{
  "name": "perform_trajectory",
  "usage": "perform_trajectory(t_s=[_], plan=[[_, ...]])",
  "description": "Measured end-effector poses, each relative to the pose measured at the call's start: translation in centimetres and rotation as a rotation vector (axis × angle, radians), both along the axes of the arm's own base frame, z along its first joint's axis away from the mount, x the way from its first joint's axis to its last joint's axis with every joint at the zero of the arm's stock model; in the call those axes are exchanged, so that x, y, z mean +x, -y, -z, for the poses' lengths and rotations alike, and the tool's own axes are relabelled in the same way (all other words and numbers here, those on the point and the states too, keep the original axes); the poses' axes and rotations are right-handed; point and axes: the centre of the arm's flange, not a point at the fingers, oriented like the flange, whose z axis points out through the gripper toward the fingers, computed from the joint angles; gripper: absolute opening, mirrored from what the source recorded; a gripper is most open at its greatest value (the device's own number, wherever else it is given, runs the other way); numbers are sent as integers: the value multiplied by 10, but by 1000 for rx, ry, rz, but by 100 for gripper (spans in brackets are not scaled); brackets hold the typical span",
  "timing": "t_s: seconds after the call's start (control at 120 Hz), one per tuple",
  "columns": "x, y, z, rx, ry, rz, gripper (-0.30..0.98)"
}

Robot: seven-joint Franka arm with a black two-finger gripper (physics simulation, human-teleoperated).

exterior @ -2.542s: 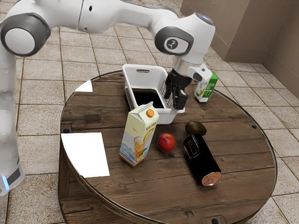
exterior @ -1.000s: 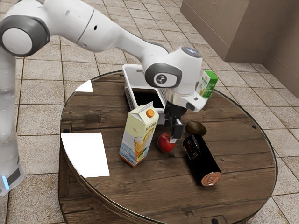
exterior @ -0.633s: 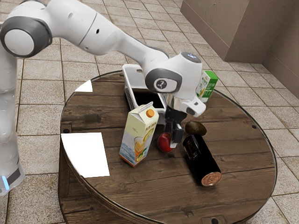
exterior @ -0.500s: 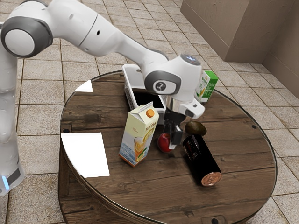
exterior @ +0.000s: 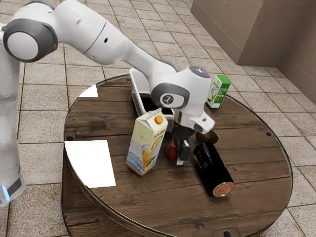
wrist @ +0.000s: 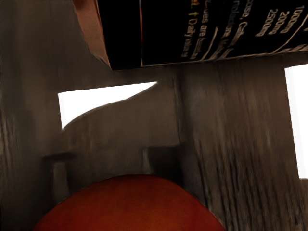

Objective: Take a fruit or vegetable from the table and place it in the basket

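The gripper [exterior: 178, 159] points nearly straight down, low at the red apple [exterior: 172, 152] on the table [exterior: 252, 173]; whether it has hold of the apple, or how wide it stands, I cannot tell, as it covers part of the fruit, which the wrist view cuts off at its lower edge. The hand hides part of the avocado [exterior: 209, 137] near the dark bottle [exterior: 213, 170]. Farther out, the arm [exterior: 133, 52] slopes down from the exterior view's upper left, and it and 1 juice carton [exterior: 147, 143] partly hide the white basket [exterior: 136, 89].
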Motion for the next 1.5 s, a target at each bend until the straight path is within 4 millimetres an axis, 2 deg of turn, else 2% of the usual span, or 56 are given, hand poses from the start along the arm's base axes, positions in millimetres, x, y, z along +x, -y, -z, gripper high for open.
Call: perform_trajectory(t_s=[0.1,0.167,0.233,0.317,0.458,0.517,0.617,0.683,0.767,0.825,0.867,0.95,1.008,1.217,1.333,1.5], plan=[[1,0,2,0,-2,-7,46],[0,1,-3,2,5,-10,42],[-4,2,-19,7,26,-12,40],[-13,3,-53,14,72,-13,39],[-23,3,-143,20,181,-17,40],[-19,-17,-166,22,198,-53,40],[-6,-90,-182,35,188,-182,40],[5,-139,-183,42,167,-265,40],[16,-197,-171,46,125,-359,40],[20,-222,-158,46,93,-397,40],[23,-219,-153,45,78,-391,40],[28,-188,-148,43,61,-339,39],[28,-178,-147,43,55,-323,39],[21,-197,-150,46,47,-357,40],[18,-198,-151,43,44,-360,56],[17,-194,-152,42,39,-354,65]])
